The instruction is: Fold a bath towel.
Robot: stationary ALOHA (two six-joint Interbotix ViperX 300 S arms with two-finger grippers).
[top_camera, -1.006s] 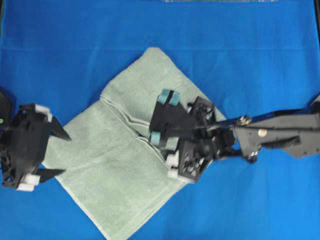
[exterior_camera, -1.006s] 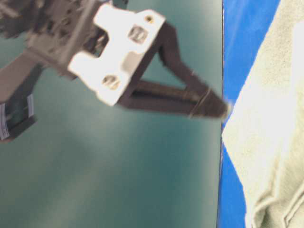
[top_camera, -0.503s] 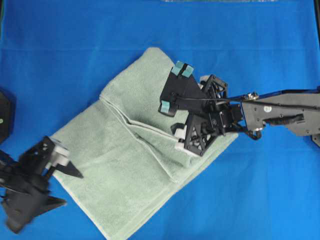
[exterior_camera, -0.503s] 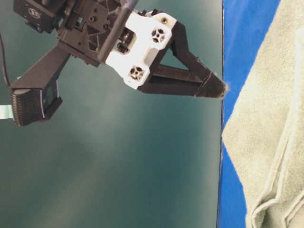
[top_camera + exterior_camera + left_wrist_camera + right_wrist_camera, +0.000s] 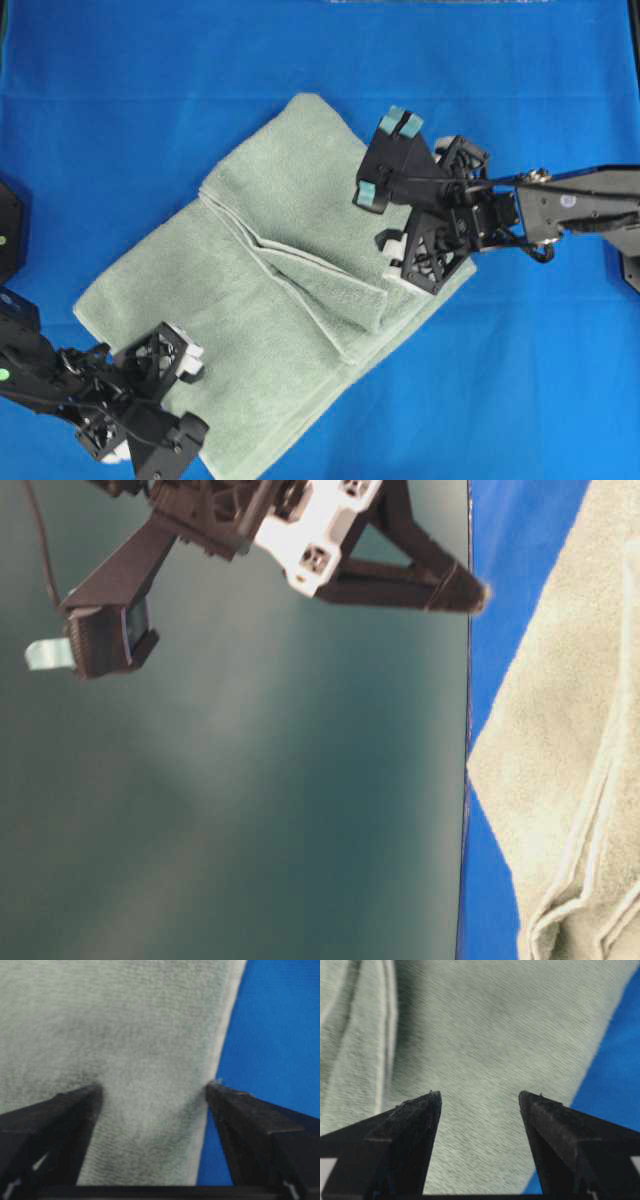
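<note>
**Both hands spread above a partly folded towel**

While the bath towel lies diagonally across the blue cloth-covered surface, both hands hang over it with nothing gripped. The towel runs from the lower left toward the upper right in the overhead view, and a ridge of folded layers with pale hem lines crosses its middle, ending in a doubled flap near the lower right edge.

At the towel's lower left edge, the left hand is spread wide: the wrist view shows one finger over the terry pile and the other over blue cloth just past the hemmed edge, so the edge sits between them. Whether the tips touch the cloth cannot be told. From overhead the same hand appears as a dark mass overlapping the towel's border.

Over the upper right part of the towel, the right hand is likewise released, its two dark fingers apart over plain pile (hem lines of the fold run at the left of its view, blue cloth at the right). Overhead, that hand shows teal patches on its dark camera housing.
</note>
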